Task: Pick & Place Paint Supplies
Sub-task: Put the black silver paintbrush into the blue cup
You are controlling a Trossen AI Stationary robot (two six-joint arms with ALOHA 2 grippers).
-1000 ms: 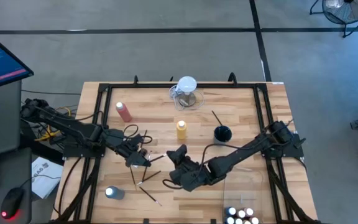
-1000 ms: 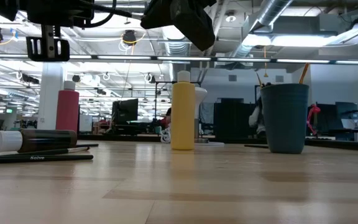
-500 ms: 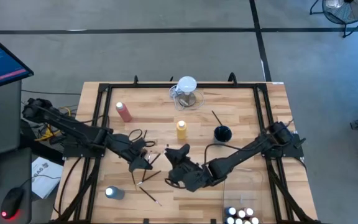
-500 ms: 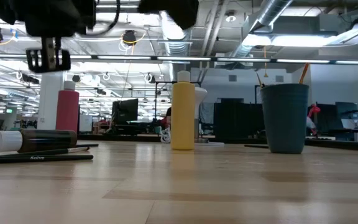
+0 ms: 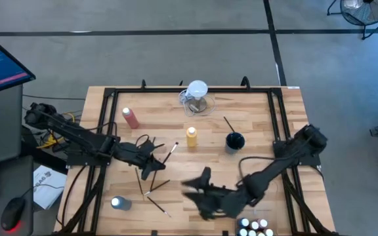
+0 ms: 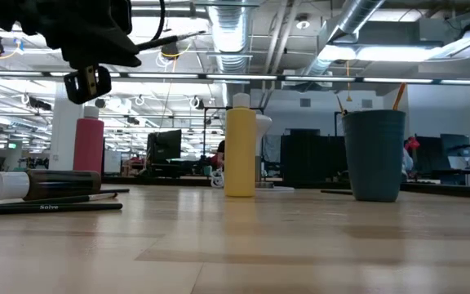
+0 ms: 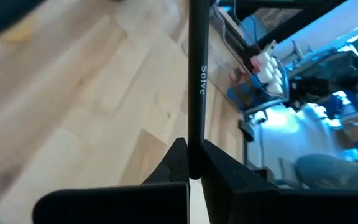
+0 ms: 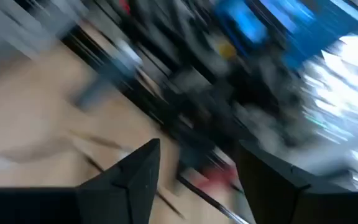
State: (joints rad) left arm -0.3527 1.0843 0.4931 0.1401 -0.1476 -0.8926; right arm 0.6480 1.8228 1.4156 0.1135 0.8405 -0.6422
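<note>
The left gripper is clamped on a thin dark paintbrush, raised above the worktop left of centre, the brush projecting forward past the fingertips. To finish this step well, it should carry the brush level and high enough to pass the yellow squeeze bottle on the way to the dark cup. The right gripper has its fingers apart, holding nothing, near the front edge beside the white-capped paint bottles.
</note>
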